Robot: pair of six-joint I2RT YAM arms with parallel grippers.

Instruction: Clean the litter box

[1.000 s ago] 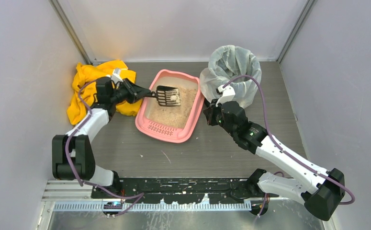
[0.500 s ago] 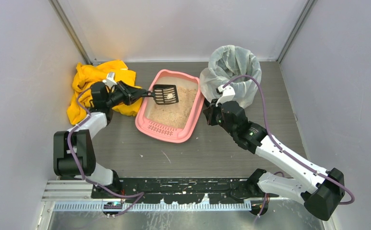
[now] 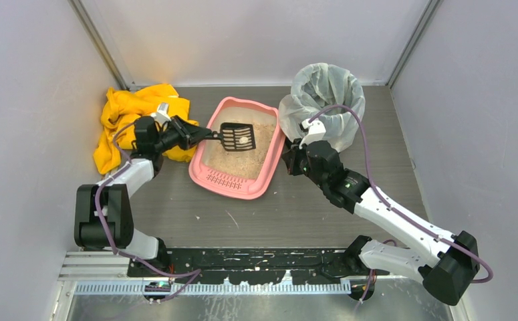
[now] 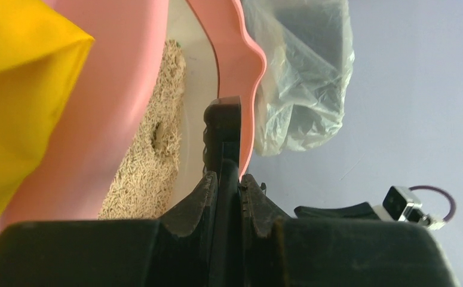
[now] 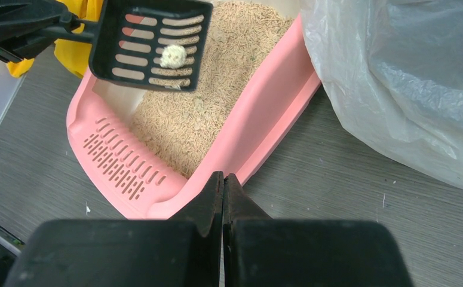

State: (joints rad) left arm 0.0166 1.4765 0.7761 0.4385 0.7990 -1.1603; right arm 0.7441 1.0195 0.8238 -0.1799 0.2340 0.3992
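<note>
The pink litter box sits mid-table with beige litter in it; it also shows in the right wrist view. My left gripper is shut on the handle of a black slotted scoop, held above the box's far left part. A whitish clump lies in the scoop. In the left wrist view the scoop is edge-on between my fingers. My right gripper is shut and empty, by the box's right rim, high above the table.
A round bin with a clear plastic liner stands at the back right, just right of the box. A yellow cloth lies crumpled at the back left under my left arm. Grey walls close three sides.
My left gripper swung the scoop back toward the left and then right again, keeping the clump in it. The right arm has barely shifted.
</note>
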